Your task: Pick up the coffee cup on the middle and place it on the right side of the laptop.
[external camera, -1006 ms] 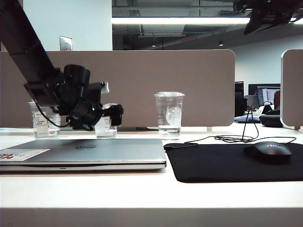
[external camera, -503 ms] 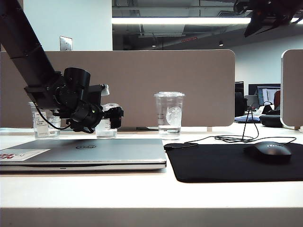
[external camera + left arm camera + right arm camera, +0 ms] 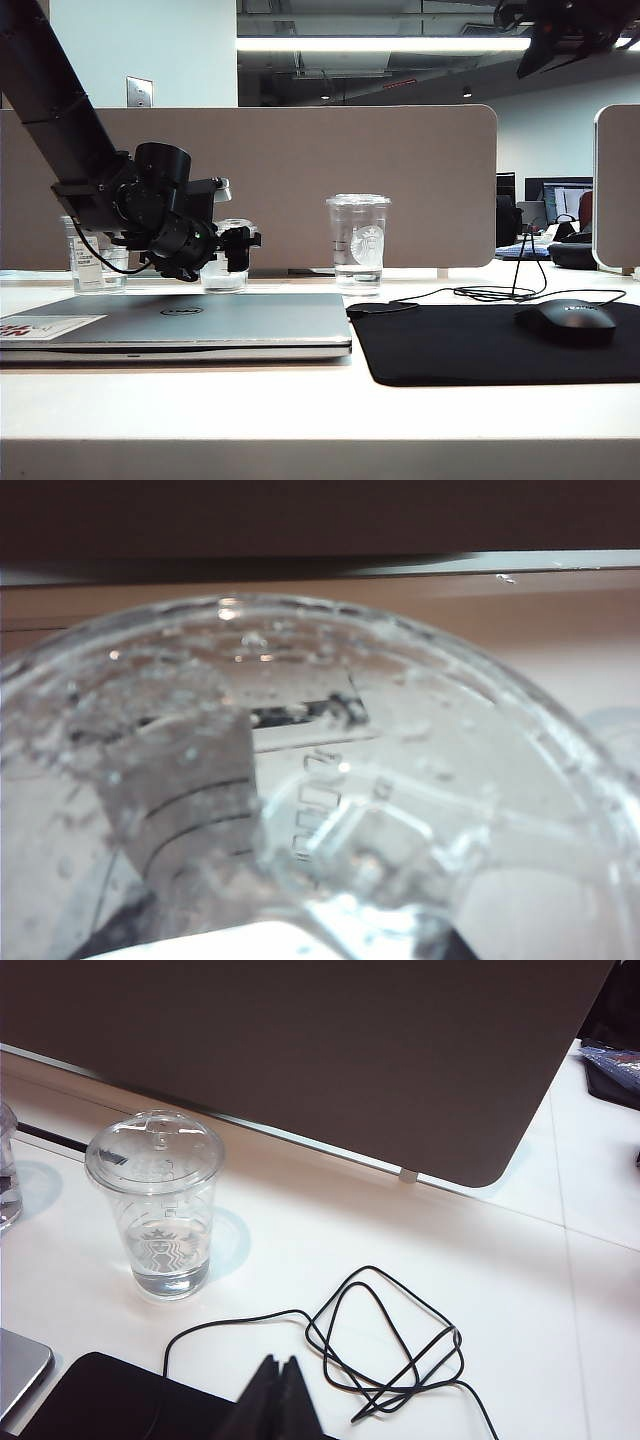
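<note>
The coffee cup point(image 3: 222, 272), short and clear, stands on the white table just behind the closed silver-grey laptop point(image 3: 200, 320). My left gripper point(image 3: 237, 247) reaches level over the laptop's back edge, and its black fingers sit against the cup's sides. The cup's rumpled clear lid point(image 3: 350, 780) fills the left wrist view, so the fingers are hidden there. My right gripper point(image 3: 281, 1400) hangs high at the right with its fingers pressed together and empty, above the mouse pad's edge.
A taller clear cup with a round logo point(image 3: 357, 240) stands right of the laptop's back corner. Another clear cup with a printed label point(image 3: 90, 260) stands at the left. A black mouse pad point(image 3: 450, 345), mouse point(image 3: 566, 320) and looped cable point(image 3: 390, 1340) lie right. A beige divider point(image 3: 300, 180) closes the back.
The left gripper's fingers have drawn in from wide open onto the coffee cup's sides. The right arm has kept still.
</note>
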You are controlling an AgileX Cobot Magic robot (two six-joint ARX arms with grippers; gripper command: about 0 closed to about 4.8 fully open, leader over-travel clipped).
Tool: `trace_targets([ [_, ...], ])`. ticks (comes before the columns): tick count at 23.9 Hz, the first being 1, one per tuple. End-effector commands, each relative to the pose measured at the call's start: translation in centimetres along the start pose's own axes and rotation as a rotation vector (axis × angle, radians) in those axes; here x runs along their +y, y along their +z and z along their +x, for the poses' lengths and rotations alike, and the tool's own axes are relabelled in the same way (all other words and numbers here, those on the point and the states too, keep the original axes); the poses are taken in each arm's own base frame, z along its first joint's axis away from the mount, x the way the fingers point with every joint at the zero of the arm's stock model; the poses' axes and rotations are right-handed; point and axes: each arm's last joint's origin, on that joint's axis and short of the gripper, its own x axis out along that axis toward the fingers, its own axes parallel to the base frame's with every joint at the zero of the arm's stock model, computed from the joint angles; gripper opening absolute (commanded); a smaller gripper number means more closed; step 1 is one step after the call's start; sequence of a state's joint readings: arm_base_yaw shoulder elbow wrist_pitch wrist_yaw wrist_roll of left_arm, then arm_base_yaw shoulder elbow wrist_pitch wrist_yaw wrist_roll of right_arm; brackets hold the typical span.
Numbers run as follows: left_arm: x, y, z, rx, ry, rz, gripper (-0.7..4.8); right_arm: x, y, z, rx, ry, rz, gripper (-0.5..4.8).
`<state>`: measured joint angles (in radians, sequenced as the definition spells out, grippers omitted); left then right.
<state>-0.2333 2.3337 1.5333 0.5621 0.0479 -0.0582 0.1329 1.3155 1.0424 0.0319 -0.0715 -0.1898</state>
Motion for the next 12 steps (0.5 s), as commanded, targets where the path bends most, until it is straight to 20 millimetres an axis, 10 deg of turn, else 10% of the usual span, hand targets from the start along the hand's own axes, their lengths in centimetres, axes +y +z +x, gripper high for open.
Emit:
trace_targets([
  [1, -0.02, 0.65, -0.07, -0.024, 0.001, 0.001, 2.72, -0.07, 0.44, -0.14, -0.025, -0.009, -0.004, -0.05],
  [12, -0.20, 1.44, -0.39, -0.012, -0.035, -0.001, 2.72, -0.11, 0.43, -0.14, -0.024, -0.017, -0.033, -0.05],
])
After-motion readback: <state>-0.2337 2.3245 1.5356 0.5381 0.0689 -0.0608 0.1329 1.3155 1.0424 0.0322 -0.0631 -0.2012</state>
